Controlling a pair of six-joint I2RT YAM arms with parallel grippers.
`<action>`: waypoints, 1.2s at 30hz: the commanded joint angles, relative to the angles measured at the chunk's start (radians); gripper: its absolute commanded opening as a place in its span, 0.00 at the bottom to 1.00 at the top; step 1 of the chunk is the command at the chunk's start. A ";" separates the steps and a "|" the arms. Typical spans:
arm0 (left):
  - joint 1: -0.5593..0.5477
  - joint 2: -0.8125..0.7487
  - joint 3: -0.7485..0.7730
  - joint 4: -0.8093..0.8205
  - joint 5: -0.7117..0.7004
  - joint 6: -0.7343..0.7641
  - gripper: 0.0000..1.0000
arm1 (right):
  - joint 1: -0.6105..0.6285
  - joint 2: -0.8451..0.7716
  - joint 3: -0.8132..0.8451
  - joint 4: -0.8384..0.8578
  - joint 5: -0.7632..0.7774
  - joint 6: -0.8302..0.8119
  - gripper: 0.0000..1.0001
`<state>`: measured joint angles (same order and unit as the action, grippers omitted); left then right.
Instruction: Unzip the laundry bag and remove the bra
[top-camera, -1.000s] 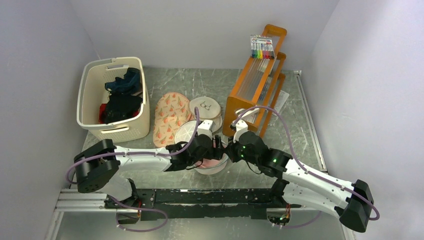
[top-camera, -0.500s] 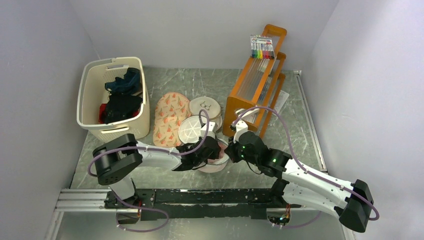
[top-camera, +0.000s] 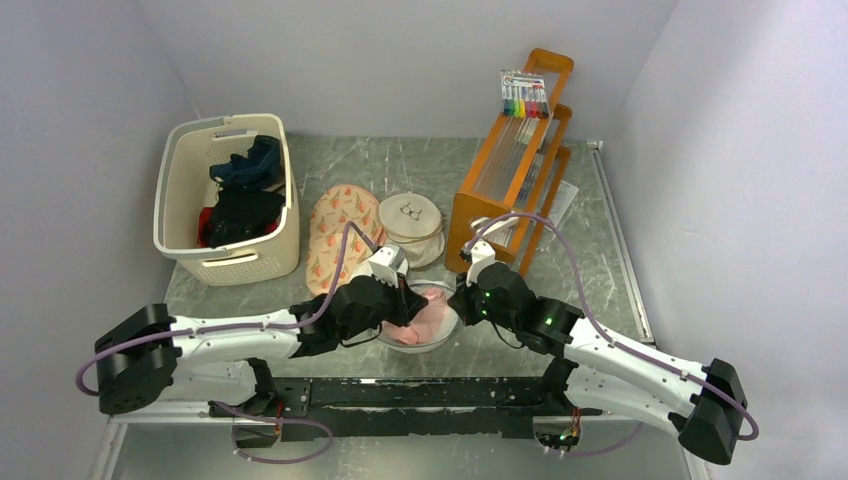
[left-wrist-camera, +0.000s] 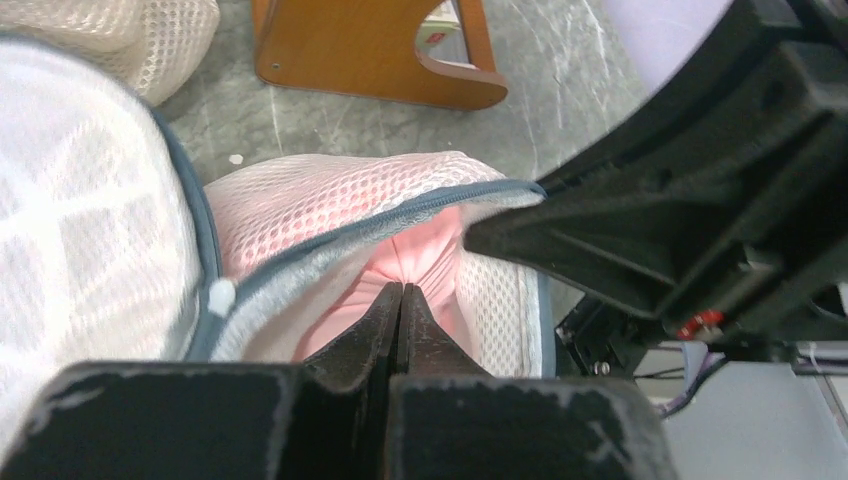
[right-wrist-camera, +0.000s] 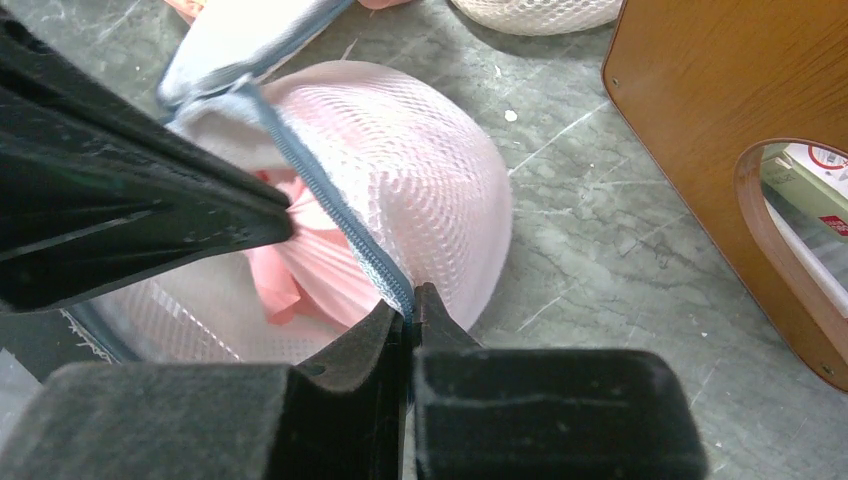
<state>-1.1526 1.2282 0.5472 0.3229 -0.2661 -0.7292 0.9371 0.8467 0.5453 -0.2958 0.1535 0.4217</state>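
Pinching left tool (left-wrist-camera: 401, 290): fingers pressed shut, with a gathered fold of the bra (left-wrist-camera: 428, 255) caught at the tips, inside the mouth of the bag (left-wrist-camera: 340, 195).
Right tool (right-wrist-camera: 411, 296): fingers shut tight on the bag's grey zipper rim at its right, near edge; the mesh dome bulges just beyond the tips.
Bag: near middle of the worktop (top-camera: 600, 235), between the two tools, just near of the beige bag (top-camera: 412, 222) and left of the near foot of the rack (top-camera: 510, 175). The zipper is open along the top. In the left wrist view a white mesh flap with a grey edge lies folded back on the left.
Bra: pink, crumpled inside the open bag, seen through the mouth and faintly through the mesh. No part of it lies on the worktop.
Tools to each other: close together over the bag, one on each side of the opening. Whether they touch cannot be told.
Peach bag (top-camera: 338, 235): flat on the worktop, left of the beige bag and far-left of the task bag.
Basket (top-camera: 228, 124): far left, cream, with dark clothes inside.
Rack: orange, upright at far right, with a pack of markers (top-camera: 524, 97) on its top.
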 joint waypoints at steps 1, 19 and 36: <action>0.002 -0.099 -0.012 -0.002 0.107 0.053 0.07 | 0.000 -0.009 0.001 0.018 0.024 0.002 0.00; 0.001 -0.339 0.036 0.027 0.423 0.302 0.07 | 0.000 0.011 0.007 0.012 0.050 0.014 0.00; 0.115 -0.201 0.263 -0.125 0.127 0.265 0.07 | 0.001 -0.022 -0.002 0.018 0.042 0.011 0.00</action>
<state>-1.0996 1.0134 0.7761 0.1570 -0.1326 -0.4122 0.9371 0.8330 0.5453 -0.2966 0.1883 0.4305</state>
